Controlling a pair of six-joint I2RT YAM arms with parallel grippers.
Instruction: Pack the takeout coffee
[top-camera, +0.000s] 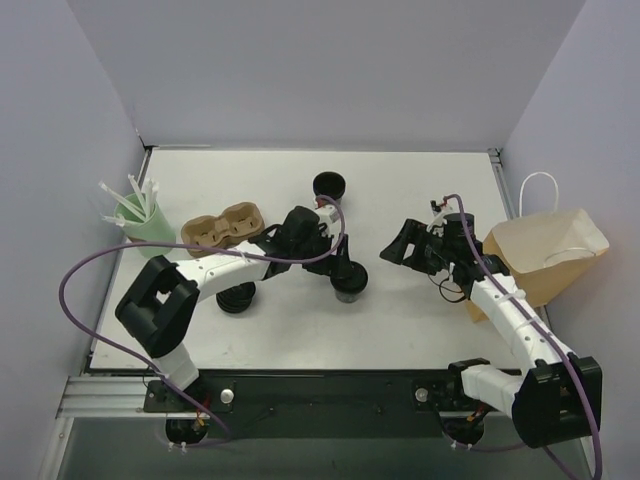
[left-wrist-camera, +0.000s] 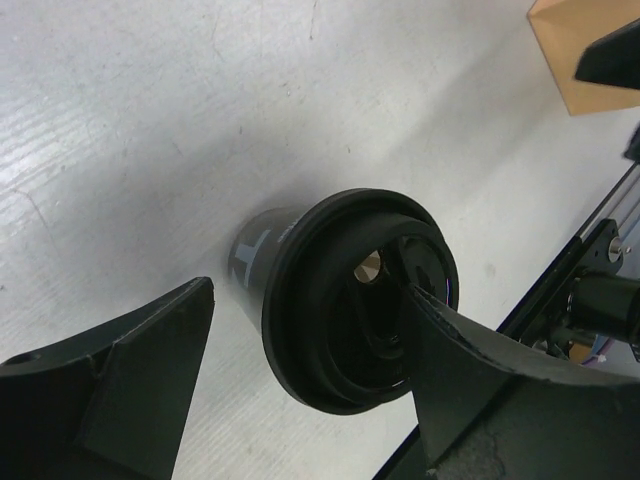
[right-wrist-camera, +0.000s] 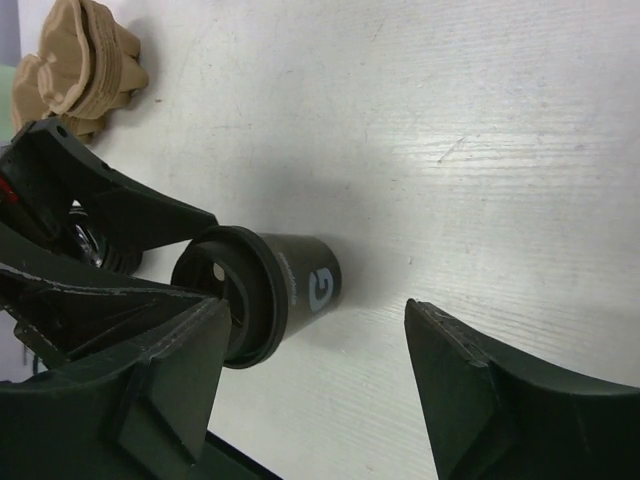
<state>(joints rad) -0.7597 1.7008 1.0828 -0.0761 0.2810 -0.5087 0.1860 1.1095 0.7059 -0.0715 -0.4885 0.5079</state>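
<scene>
The takeout coffee (top-camera: 349, 282) is a small black cup with a black lid and a pale blue logo, standing upright mid-table. My left gripper (top-camera: 338, 262) is open around it. In the left wrist view the lidded cup (left-wrist-camera: 340, 300) sits between the fingers: the right finger (left-wrist-camera: 480, 370) overlaps the lid's edge, and the left finger (left-wrist-camera: 130, 380) stands well apart from it. My right gripper (top-camera: 395, 243) is open just right of the cup and holds nothing. In the right wrist view the cup (right-wrist-camera: 290, 285) stands close by its left finger, well apart from the right one.
A brown paper bag (top-camera: 545, 255) stands at the right edge. A brown cup carrier (top-camera: 222, 228) and a mint-green cup of white straws (top-camera: 140, 215) sit at the left. A ribbed black stack (top-camera: 237, 297) lies under the left arm. An open black cup (top-camera: 329, 185) stands farther back.
</scene>
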